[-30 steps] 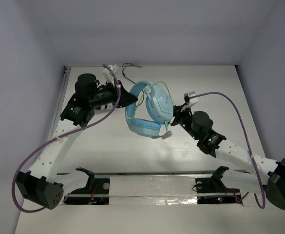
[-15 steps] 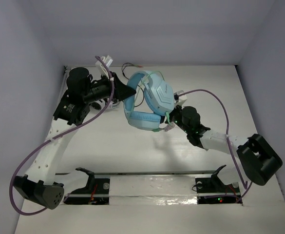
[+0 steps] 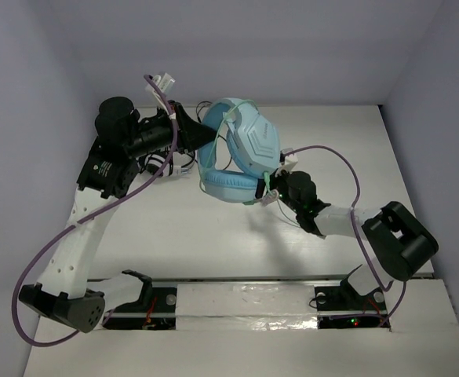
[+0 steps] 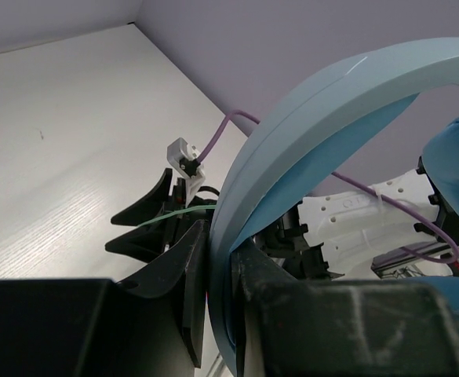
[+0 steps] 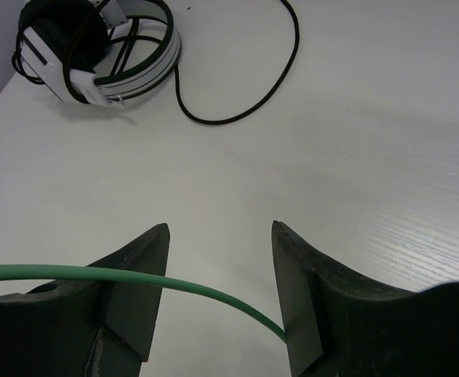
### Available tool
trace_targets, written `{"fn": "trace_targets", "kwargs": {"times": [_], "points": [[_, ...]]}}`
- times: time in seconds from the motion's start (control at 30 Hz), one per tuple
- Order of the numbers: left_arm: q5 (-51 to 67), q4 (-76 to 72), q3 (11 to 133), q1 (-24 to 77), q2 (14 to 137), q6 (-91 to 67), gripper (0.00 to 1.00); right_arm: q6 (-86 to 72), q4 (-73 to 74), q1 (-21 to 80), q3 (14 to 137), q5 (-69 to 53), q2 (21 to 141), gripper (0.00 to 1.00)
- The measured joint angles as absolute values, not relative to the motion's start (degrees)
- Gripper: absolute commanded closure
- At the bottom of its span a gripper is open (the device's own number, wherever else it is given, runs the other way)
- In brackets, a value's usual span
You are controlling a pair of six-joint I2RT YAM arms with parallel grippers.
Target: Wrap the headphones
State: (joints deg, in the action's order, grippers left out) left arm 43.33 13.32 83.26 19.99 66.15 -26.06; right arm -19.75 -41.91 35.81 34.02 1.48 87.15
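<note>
The light blue headphones (image 3: pixel 241 153) hang above the table at the back centre. My left gripper (image 3: pixel 203 135) is shut on their wide blue headband (image 4: pixel 307 133), which runs between its jaws in the left wrist view (image 4: pixel 221 236). My right gripper (image 3: pixel 272 188) sits at the lower right of the headphones, by an ear cup. In the right wrist view it (image 5: pixel 221 228) is open, and the thin green cable (image 5: pixel 205 292) runs across the gap between its jaws, untouched by the left one. The cable (image 3: pixel 231 126) also loops over the cup.
The smaller black-and-white headphones (image 5: pixel 96 51) lie on the table beyond my right gripper, with their black cable (image 5: pixel 237 110) curling to the right. In the top view they are mostly hidden under my left arm (image 3: pixel 160 161). Grey walls enclose the table on three sides.
My left gripper has carried the headphones almost straight up. My right arm has moved down, keeping its gripper by the lower ear cup.
</note>
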Motion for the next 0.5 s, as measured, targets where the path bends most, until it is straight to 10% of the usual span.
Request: {"fn": "trace_targets", "kwargs": {"times": [0.5], "points": [[41.41,14.44,87.24,18.63,68.38,-26.57,1.00,-25.69,-44.51,35.68,30.55,-0.54,88.12,0.50]]}}
